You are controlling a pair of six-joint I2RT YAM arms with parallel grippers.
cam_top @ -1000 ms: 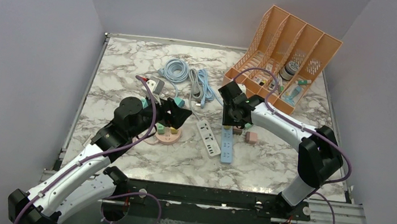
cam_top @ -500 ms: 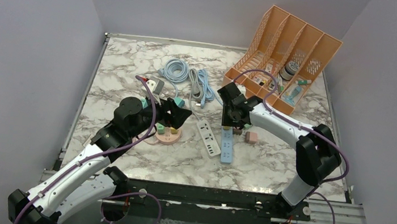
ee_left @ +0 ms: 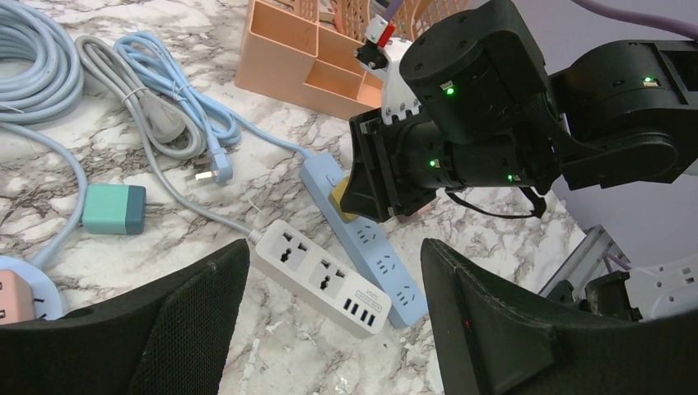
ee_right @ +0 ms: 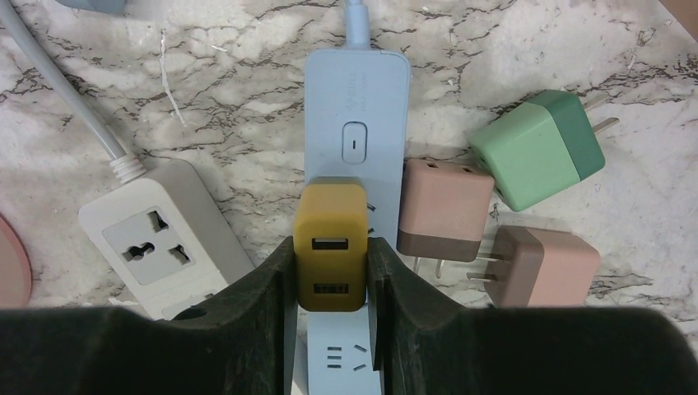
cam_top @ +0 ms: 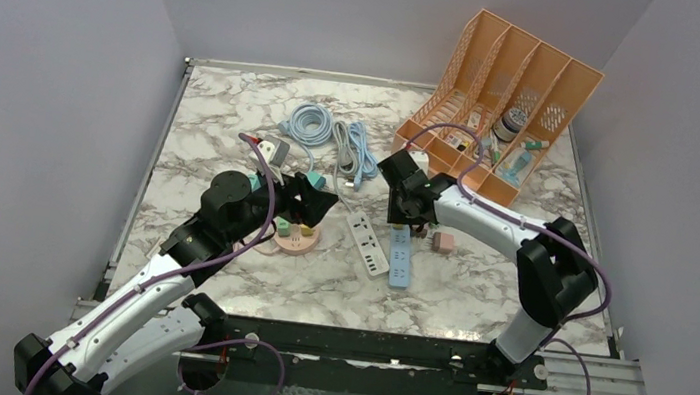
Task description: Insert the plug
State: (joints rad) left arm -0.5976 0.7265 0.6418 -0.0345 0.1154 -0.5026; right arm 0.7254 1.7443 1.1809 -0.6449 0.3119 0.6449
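My right gripper is shut on a mustard-yellow USB charger plug, holding it over the top socket of the light blue power strip, just below its switch. In the top view the right gripper sits over the blue strip at the table's middle. In the left wrist view the yellow plug shows under the right gripper on the blue strip. My left gripper is open and empty, hovering above the round pink socket hub.
Beside the blue strip lie two pink adapters and a green adapter. A round pink socket hub sits under my left gripper. Coiled cables lie behind. An orange file organizer stands at the back right.
My right gripper has moved slightly down over the blue strip with the yellow plug in it. The left arm has not moved.
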